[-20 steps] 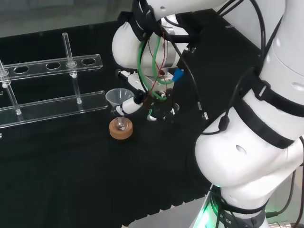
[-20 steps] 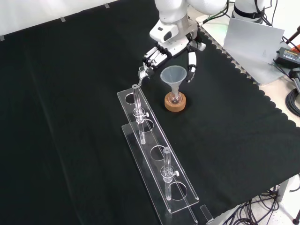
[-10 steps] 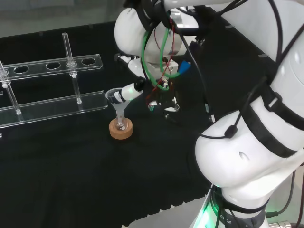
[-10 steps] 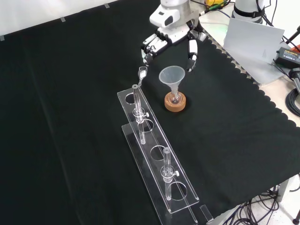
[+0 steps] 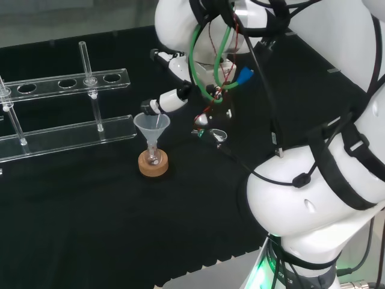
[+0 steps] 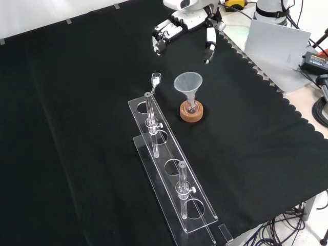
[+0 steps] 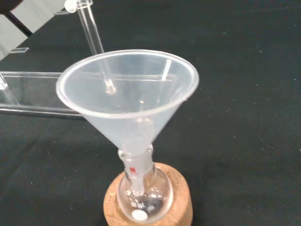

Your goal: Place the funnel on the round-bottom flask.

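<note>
One funnel (image 6: pixel 188 84) seated stem-down in one round-bottom flask (image 7: pixel 143 197) on one cork ring (image 6: pixel 191 113). One clear rack (image 6: pixel 169 174) beside, two glass tubes upright in it. Hand (image 6: pixel 185 23) spread and empty, now lifted higher and farther from the funnel than in the earlier pictures.

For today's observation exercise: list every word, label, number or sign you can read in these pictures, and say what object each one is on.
No text can be read.
Round-bottom flask: a small red mark on its neck, too small to read.
Funnel, cork ring, clear rack, black cloth: no print visible.
Grey board at the front view's upper right: blank.
</note>
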You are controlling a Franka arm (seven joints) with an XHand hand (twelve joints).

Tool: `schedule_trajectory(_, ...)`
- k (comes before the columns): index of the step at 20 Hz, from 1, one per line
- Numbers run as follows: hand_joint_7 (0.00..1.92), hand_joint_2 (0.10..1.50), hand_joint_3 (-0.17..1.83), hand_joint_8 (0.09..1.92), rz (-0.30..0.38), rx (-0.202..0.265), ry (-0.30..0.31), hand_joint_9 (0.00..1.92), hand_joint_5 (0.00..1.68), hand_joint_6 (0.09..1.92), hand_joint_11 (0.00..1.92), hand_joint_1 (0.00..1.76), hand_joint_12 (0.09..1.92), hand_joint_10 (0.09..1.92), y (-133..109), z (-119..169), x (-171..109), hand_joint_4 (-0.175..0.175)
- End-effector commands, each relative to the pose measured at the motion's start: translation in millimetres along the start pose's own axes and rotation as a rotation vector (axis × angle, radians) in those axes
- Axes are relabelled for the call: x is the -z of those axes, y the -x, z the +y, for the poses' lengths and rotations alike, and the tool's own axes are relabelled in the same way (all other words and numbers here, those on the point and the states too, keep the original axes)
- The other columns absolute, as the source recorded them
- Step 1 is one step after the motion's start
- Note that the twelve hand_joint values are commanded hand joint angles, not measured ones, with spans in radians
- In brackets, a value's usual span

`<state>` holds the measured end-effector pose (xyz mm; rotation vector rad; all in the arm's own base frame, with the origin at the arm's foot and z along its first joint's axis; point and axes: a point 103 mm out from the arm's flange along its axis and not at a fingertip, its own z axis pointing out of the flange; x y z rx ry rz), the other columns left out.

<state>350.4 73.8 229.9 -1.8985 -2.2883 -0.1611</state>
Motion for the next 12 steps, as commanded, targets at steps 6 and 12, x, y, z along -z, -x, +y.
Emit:
schedule_trajectory(6,0.23,0.61,0.31,0.55,-0.027,-0.078,-0.008,0.19,0.18,0.09,0.0,0.51,1.12,0.72,45,-15,13,-0.031)
schedule_trajectory(12,0.23,0.61,0.31,0.55,-0.042,-0.139,-0.024,0.19,0.18,0.09,0.0,0.52,1.11,0.72,69,-14,8,-0.032)
